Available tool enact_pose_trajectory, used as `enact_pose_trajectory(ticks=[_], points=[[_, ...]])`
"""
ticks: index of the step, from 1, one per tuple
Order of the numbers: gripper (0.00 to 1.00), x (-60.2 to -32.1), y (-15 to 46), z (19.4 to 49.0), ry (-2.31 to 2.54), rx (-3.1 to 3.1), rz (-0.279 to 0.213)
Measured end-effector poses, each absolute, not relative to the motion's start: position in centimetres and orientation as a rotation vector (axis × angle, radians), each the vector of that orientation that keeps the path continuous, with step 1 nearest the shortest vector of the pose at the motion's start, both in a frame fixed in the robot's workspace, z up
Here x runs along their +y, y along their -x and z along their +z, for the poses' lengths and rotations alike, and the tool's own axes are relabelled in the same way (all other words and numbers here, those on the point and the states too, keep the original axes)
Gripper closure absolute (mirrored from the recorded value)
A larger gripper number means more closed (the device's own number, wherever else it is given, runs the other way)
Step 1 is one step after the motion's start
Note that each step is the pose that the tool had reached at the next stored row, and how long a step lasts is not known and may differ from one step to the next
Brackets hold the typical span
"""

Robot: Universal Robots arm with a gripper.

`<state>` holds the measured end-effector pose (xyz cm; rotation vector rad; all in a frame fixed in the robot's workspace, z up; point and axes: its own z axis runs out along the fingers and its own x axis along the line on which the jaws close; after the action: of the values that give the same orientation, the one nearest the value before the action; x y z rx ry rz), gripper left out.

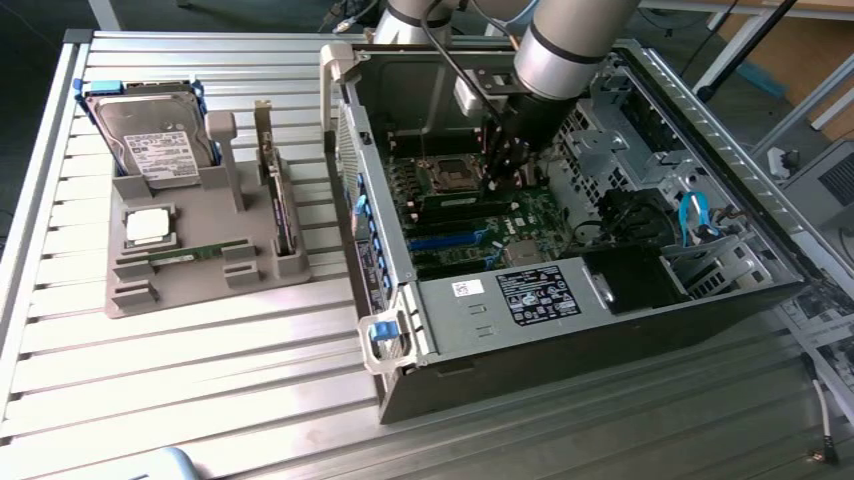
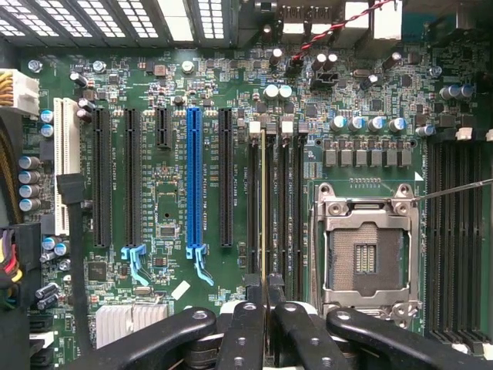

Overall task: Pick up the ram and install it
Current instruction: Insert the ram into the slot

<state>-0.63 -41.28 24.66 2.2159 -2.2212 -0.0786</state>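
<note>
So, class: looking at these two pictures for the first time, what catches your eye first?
The robot arm reaches into the open computer case, at the exterior view's right. In the wrist view, the gripper is shut on the thin ram, edge-on among the memory slots beside the empty processor socket.

The arm (image 1: 567, 50) reaches steeply downward, its pincer (image 1: 511, 172) pinched tight on the ram (image 2: 264, 193).
</note>
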Motion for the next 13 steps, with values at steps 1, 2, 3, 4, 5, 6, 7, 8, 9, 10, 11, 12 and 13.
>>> enact_pose_trajectory(ticks=[1,2,3,4,5,6,7,8,9,10,11,12,13], points=[[0.88,-41.27,0.63,24.66,-2.215,-2.22,-0.076],[0.88,-41.25,0.62,24.66,-2.213,-2.218,-0.072],[0.88,-41.25,0.62,24.66,-2.213,-2.218,-0.072],[0.88,-41.25,0.62,24.66,-2.213,-2.218,-0.072],[0.88,-41.25,0.62,24.66,-2.213,-2.218,-0.071],[0.88,-41.25,0.63,24.67,-2.213,-2.218,-0.071],[0.88,-41.25,0.63,24.67,-2.213,-2.218,-0.071],[0.88,-41.25,0.63,24.66,-2.213,-2.218,-0.071],[0.88,-41.24,0.62,24.56,-2.213,-2.218,-0.071],[0.88,-41.25,0.63,24.5,-2.213,-2.218,-0.071],[0.88,-41.25,0.62,24.42,-2.213,-2.218,-0.071],[0.88,-41.25,0.62,24.36,-2.213,-2.218,-0.071],[0.88,-41.25,0.63,24.32,-2.213,-2.218,-0.071]])
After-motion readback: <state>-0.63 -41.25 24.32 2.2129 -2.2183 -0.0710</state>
